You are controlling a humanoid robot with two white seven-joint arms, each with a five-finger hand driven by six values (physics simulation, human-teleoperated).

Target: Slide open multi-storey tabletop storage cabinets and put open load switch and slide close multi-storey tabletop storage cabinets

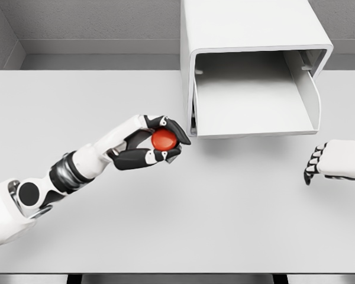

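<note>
My left hand (151,144) is above the table (225,219), left of centre, arm coming in from lower left. Fingers and thumb are curled around the switch (164,139): a round red thing, only its red face shows between the black fingertips. Thumb below it, fingers over the top and right side. It is held off the table, just left of the cabinet's front lower corner, close to it; can't tell if the fingertips touch the cabinet

Cabinet (254,65) is a white box at the back of the table, right of centre. Drawer (254,100) is slid out toward me, open top, inside bare and pale grey. Front lip of the drawer sits just right of and a bit above my left hand. Right side wall of the drawer angles outward, with a small rail or bracket visible at the upper right inside the housing. Only one level is readable from this angle, can't tell how many storeys

My right hand (331,161) is at the right edge, over the table below the drawer's right corner, well apart from it. Holding nothing; fingers are bent down, dark with white joints

No writing, brand or label readable on switch, cabinet or hands
</note>
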